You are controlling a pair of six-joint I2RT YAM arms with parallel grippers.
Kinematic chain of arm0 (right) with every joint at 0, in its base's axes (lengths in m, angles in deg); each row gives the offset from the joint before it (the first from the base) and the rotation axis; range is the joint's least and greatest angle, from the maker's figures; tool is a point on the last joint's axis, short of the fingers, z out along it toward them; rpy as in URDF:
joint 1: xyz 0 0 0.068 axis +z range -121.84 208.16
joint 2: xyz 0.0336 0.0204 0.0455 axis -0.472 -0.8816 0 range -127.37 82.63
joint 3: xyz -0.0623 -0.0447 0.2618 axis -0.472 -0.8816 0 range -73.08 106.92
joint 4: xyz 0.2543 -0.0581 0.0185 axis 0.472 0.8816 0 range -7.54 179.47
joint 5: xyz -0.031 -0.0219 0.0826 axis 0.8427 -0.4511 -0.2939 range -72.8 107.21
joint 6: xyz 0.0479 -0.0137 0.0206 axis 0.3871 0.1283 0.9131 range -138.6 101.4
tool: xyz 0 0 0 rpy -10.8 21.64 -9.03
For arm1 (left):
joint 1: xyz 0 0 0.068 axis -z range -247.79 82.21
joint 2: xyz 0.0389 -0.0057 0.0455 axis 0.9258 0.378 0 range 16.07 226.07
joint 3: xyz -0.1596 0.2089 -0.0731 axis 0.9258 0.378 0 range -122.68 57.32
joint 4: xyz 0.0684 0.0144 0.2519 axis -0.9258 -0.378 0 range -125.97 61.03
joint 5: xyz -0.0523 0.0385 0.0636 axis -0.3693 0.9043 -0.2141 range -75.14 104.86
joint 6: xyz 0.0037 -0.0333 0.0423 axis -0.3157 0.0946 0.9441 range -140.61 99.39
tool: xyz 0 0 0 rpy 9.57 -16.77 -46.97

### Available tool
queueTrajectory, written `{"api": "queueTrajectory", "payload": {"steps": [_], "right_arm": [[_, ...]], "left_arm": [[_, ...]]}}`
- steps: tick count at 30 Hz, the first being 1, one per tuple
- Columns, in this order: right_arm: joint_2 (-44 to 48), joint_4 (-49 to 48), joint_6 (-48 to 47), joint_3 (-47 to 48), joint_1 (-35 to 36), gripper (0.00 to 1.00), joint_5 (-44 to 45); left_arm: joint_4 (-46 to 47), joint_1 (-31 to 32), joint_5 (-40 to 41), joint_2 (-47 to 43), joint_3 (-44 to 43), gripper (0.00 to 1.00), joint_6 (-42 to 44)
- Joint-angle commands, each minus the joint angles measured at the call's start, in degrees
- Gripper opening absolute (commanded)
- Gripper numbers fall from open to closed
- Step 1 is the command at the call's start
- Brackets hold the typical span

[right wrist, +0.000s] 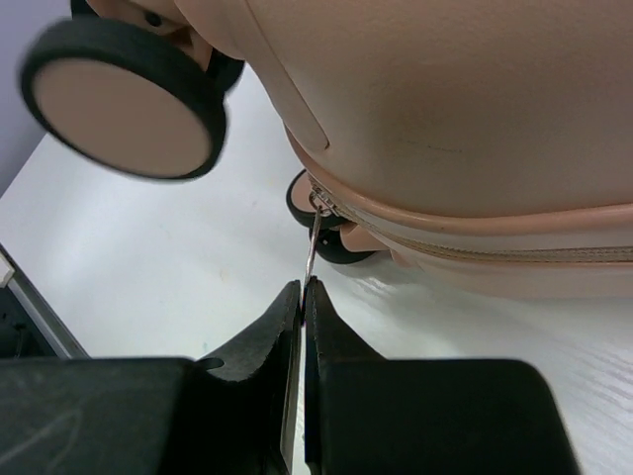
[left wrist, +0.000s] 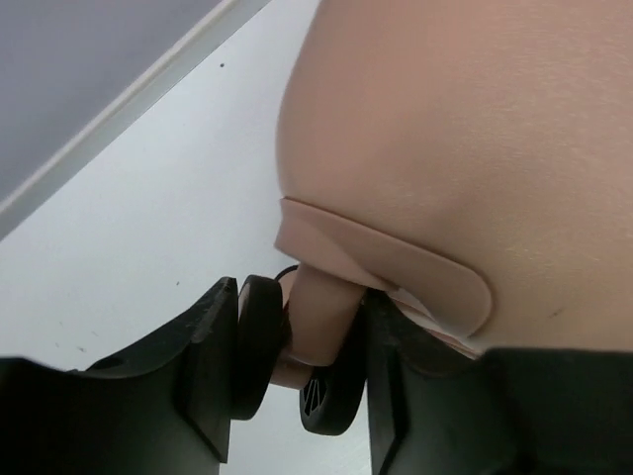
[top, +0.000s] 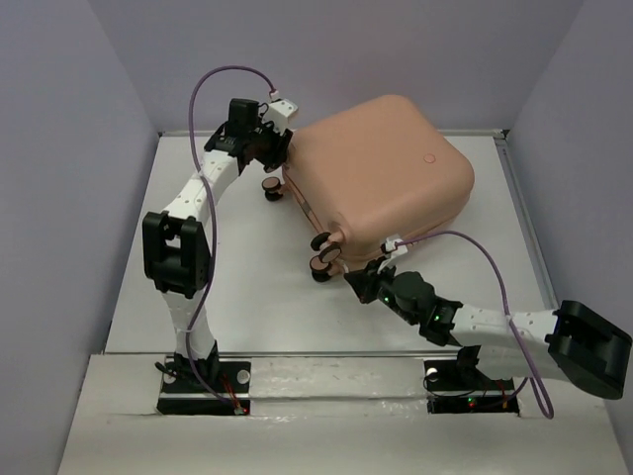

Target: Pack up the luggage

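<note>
- The large peach-pink hard-shell suitcase [top: 381, 173] was recorded closed and lying flat on the white tabletop [top: 227, 287], right of centre and toward the back.
- The left jaws were set around a black-and-peach caster wheel [left wrist: 321, 327] at the suitcase's far-left corner. Both fingers [left wrist: 213, 376] appeared to touch it, but a firm clamp could not be told.
- The right jaws were clenched on the thin metal zipper pull [right wrist: 313, 242] at the near corner.

Top camera high behind the near edge, looking down on the whole tabletop [top: 247, 292], both wrist cameras low and very close at luggage [top: 381, 173] corners, wheels [top: 323, 253] shared by all views
</note>
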Motion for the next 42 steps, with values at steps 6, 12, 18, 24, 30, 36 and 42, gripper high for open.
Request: {"api": "queueTrajectory", "payload": {"steps": [6, 12, 18, 24, 30, 36, 42], "right_arm": [[4.48, 0.35, 0.67, 0.44, -1.78, 0.07, -4.78], [5.18, 0.27, 1.82, 0.52, -12.06, 0.07, -10.83], [6.06, 1.58, 1.11, 3.85, -24.62, 0.07, -20.57], [7.20, 5.80, 0.32, 6.59, -34.83, 0.07, -28.68], [3.87, -2.09, 6.64, 1.58, -30.46, 0.07, -32.22], [-6.57, -14.40, 5.95, 4.82, -3.83, 0.07, -0.68], [-24.77, -25.13, 1.46, 12.89, -0.13, 0.07, 3.40]], "left_arm": [[5.61, 1.50, 3.65, -0.41, 6.16, 0.06, -6.72], [8.43, 0.88, 8.84, -7.70, 20.83, 0.06, -14.01], [3.59, 1.14, 10.16, -16.48, 33.54, 0.06, -21.22], [2.97, 1.41, 2.01, -32.56, 46.75, 0.06, -28.43], [12.10, 10.53, -10.04, -42.33, 57.83, 0.06, -41.69], [35.20, 18.28, -17.87, -47.17, 63.55, 0.06, -60.50], [47.52, 21.00, -19.46, -48.92, 63.12, 0.06, -70.26]]}}
